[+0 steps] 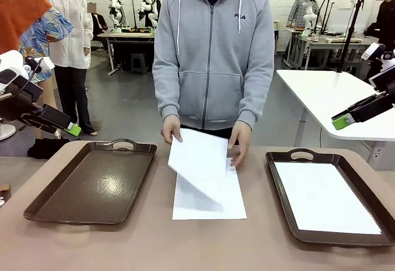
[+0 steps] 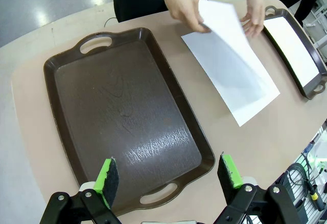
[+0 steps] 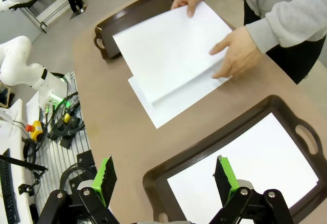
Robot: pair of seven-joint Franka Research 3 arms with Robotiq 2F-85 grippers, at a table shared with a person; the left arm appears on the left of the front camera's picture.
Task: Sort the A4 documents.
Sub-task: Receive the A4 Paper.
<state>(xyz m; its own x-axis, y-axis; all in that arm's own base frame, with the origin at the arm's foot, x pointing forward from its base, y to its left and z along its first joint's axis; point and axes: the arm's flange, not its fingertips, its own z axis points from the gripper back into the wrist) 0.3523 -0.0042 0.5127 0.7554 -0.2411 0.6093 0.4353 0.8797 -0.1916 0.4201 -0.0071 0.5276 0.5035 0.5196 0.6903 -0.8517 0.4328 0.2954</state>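
Risk lies in timing: with left gripper (image 2: pixel 168 175) and right gripper (image 3: pixel 166 178) both released and empty, we could snag the person's hand (image 1: pixel 171 129) lifting the top sheet (image 1: pixel 197 160) off the A4 documents (image 1: pixel 210 208) between the trays (image 1: pixel 92 184).

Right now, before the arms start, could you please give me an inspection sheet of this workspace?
Surface: beige table, bearing left tray and right tray.
Job's things: tray sheet in right tray; flat sheet mid-table; lifted sheet in the person's hands.
Clutter: small item at table's left edge, unclear.
Grippers: left gripper and right gripper open, raised, holding nothing.
Cables: cable bundles beside the table.
Surroundings: person opposite; white table behind.
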